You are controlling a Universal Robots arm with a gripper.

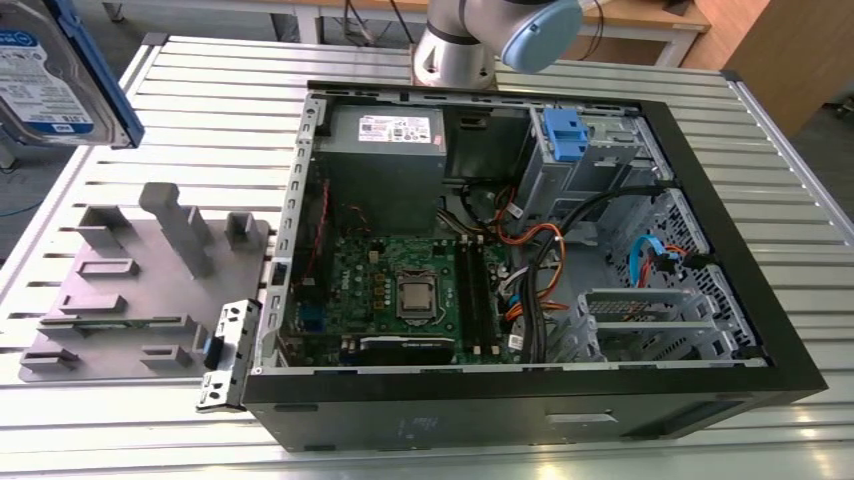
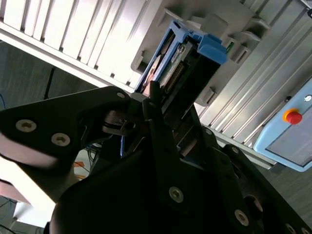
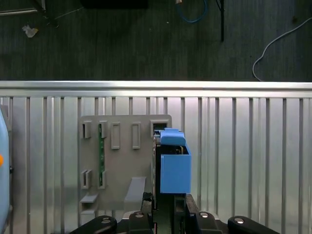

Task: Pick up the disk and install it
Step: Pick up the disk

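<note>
The exterior view sat high above the slatted table (image 1: 214, 80) and looked down at a slant on the open computer case (image 1: 534, 420). It stood far enough off to take in the whole case, the grey fixture plate (image 1: 120, 300) beside it and the arm (image 1: 461, 45) at the far edge. The first wrist view faced straight down past the gripper (image 3: 165, 197) onto that plate and the table's edge, with floor (image 3: 122, 44) beyond. The second wrist view sat close against the gripper's body, looking obliquely along it. All three shared the table, the plate and the disk (image 1: 54, 80) held in the gripper.
</note>
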